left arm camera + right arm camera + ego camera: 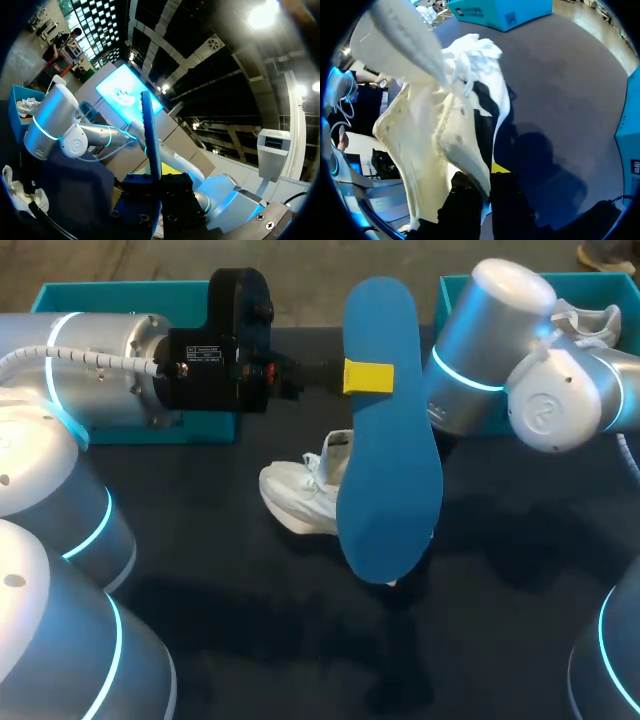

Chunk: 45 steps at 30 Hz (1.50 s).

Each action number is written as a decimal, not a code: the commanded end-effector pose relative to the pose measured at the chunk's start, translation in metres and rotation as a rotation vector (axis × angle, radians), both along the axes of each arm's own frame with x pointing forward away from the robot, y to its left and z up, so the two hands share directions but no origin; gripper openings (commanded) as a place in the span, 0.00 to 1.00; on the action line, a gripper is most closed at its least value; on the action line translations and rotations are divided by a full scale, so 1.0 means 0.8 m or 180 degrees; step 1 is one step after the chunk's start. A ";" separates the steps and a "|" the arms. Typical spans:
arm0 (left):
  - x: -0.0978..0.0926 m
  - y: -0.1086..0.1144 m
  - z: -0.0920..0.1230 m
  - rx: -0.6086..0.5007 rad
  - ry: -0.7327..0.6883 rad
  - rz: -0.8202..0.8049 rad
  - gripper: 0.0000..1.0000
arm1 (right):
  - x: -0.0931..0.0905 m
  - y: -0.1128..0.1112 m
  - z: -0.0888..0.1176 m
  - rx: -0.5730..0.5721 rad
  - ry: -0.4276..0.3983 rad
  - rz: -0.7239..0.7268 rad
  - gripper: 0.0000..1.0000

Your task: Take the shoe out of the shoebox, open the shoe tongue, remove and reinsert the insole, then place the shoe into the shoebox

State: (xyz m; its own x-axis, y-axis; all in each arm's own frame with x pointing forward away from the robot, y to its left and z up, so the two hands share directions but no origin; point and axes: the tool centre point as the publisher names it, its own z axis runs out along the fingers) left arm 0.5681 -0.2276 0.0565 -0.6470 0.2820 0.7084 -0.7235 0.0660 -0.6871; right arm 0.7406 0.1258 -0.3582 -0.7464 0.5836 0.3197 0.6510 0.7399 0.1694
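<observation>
A blue insole (385, 430) hangs upright above the table's middle, my left gripper (352, 376) shut on its edge near the upper end. In the left wrist view the insole (150, 130) stands edge-on between the fingers of the left gripper (157, 182). Behind and beside the insole, a white shoe (300, 495) rests on the dark table (250, 640). The insole hides my right gripper in the head view. In the right wrist view the right gripper (487, 182) is shut on an edge of the white shoe (440, 125) at its opening, and the shoe fills most of the space ahead.
One teal shoebox (120, 300) lies at the back left under my left arm. A second teal box (600, 300) at the back right holds another white shoe (590, 325). My right arm's elbow (500, 340) stands over that box.
</observation>
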 end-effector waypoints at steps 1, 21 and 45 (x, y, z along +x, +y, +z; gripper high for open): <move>-0.002 0.000 -0.002 -0.0002 0.0003 0.0009 0.00 | -0.001 0.001 0.002 -0.0002 -0.0008 -0.0006 0.00; -0.002 0.000 -0.002 -0.0002 0.0003 0.0009 0.00 | -0.019 0.003 0.010 -0.0056 -0.0178 -0.1907 0.00; -0.002 0.000 -0.002 -0.0002 0.0003 0.0009 0.00 | 0.008 0.016 -0.020 -0.0372 -0.0203 -0.2370 0.00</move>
